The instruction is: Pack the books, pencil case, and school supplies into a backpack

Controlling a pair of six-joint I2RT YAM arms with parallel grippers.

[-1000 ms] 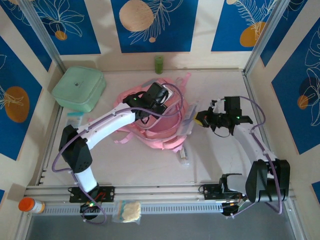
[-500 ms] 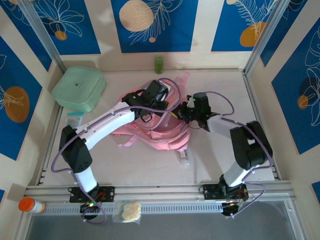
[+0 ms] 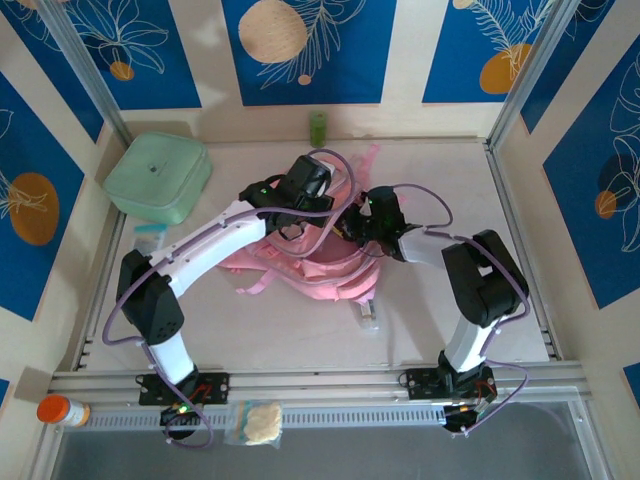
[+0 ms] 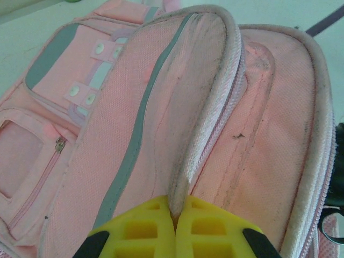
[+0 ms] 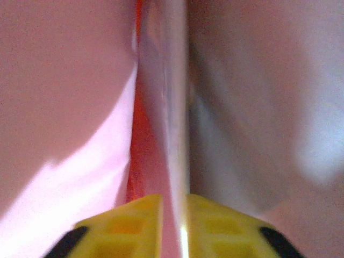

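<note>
Two pinches: backpack flap (image 4: 185, 134), left jaws; pale sheet (image 5: 174, 107), right jaws.

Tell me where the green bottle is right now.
In the top view, the green bottle stands at the far wall, beyond the pink backpack and right of the mint-green box.

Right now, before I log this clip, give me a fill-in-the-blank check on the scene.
1. The left gripper pinches an edge of the ___ backpack.
2. In the top view, the mint-green box sits to the backpack's ___.
3. The right gripper is ___ on a thin pale sheet.
Missing words: pink; left; shut.
</note>
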